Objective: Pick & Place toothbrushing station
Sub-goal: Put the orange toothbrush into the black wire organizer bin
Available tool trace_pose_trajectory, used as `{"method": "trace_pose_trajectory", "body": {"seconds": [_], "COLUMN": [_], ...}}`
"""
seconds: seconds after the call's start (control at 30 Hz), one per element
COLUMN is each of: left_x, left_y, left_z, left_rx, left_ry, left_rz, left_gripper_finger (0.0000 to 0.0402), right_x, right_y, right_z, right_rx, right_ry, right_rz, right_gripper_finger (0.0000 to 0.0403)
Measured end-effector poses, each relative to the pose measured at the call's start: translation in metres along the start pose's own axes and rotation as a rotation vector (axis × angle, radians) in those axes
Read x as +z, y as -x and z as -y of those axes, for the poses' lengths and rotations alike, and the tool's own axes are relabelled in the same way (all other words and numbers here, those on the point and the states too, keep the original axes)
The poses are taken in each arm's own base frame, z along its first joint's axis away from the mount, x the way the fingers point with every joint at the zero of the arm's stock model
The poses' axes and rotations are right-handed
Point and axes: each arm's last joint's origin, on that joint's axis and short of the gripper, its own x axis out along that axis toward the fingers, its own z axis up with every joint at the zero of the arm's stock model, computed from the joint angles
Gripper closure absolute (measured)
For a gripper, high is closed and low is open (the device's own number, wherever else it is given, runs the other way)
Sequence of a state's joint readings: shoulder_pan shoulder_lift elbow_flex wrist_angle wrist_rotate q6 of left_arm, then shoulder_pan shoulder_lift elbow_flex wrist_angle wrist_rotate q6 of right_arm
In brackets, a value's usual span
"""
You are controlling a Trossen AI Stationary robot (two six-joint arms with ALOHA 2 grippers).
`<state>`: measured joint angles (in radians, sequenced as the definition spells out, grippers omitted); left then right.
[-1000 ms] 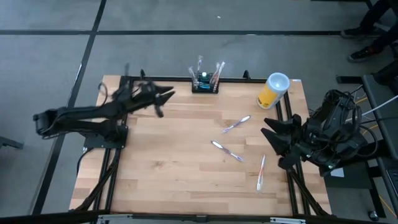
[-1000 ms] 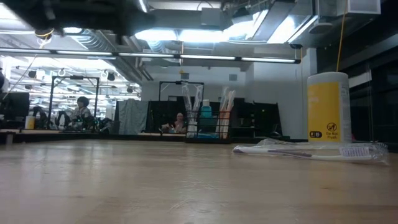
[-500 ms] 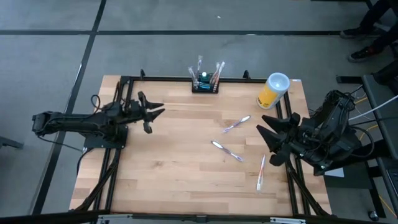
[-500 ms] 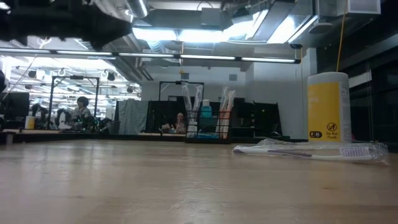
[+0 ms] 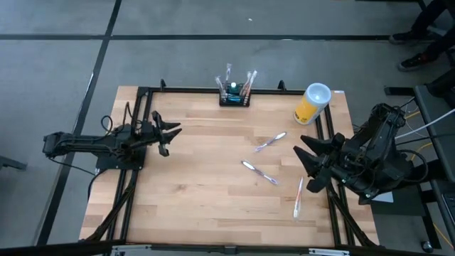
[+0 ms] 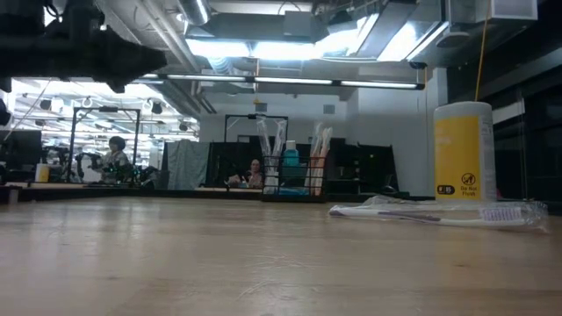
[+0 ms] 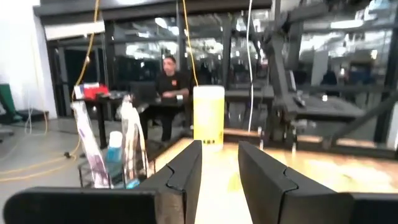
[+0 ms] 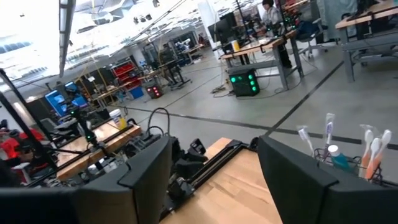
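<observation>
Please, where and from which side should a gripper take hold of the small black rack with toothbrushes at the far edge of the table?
Probably across the short sides of the black rack, low on its frame, coming from above or from the table's middle. Toothbrushes stand upright in its slots, so a grip on the top would hit them. It sits against the table's far rail, which blocks the back. The yellow wipes canister stands well apart.

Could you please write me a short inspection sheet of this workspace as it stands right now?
Surface: wooden table, black frame.
Job's things: toothbrushing station at the far edge, upright, brushes in it; three wrapped toothbrushes lying loose.
Clutter: yellow wipes canister far right.
Claws: left claw open, empty, near the left edge; right claw open, empty, near the right edge.
Cables: on the right arm.
Surroundings: people at desks.
</observation>
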<state>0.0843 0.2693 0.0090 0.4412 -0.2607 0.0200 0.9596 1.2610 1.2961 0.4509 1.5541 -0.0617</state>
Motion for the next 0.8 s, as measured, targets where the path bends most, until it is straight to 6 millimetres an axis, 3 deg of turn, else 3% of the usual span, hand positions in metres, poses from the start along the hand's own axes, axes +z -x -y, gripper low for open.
{"method": "trace_pose_trajectory", "body": {"seconds": [0.17,0.23,0.3,0.4,0.5,0.57,0.7,0.8], "left_x": [-0.007,-0.009,-0.009,-0.009,-0.009,-0.009,-0.009,-0.009], "left_y": [0.0,0.0,0.0,0.0,0.0,0.0,0.0,0.0], "left_z": [0.001,0.001,0.001,0.001,0.001,0.001,0.001,0.001], "left_rx": [-0.043,-0.045,-0.045,-0.045,-0.046,-0.046,-0.047,-0.047], "left_ry": [-0.019,-0.022,-0.022,-0.022,-0.022,-0.022,-0.023,-0.023], "left_rz": [-0.072,-0.087,-0.087,-0.087,-0.085,-0.086,-0.087,-0.087], "left_gripper_finger": [0.0302,0.0302,0.0302,0.0302,0.0302,0.0302,0.0302,0.0302], "right_x": [-0.028,-0.056,-0.095,-0.144,-0.155,-0.172,-0.206,-0.238], "right_y": [0.002,-0.007,-0.02,-0.038,-0.055,-0.073,-0.108,-0.111], "right_z": [0.0,0.01,0.02,0.017,0.002,0.0,0.023,0.054], "right_rx": [0.14,0.229,0.184,0.147,0.319,0.4,0.352,0.276], "right_ry": [-0.014,-0.067,-0.094,0.042,0.079,0.148,0.315,0.424], "right_rz": [-0.059,-0.246,-0.567,-0.857,-0.984,-1.088,-1.324,-1.575], "right_gripper_finger": [0.016,0.0162,0.0168,0.0172,0.0175,0.0178,0.0187,0.0197]}}
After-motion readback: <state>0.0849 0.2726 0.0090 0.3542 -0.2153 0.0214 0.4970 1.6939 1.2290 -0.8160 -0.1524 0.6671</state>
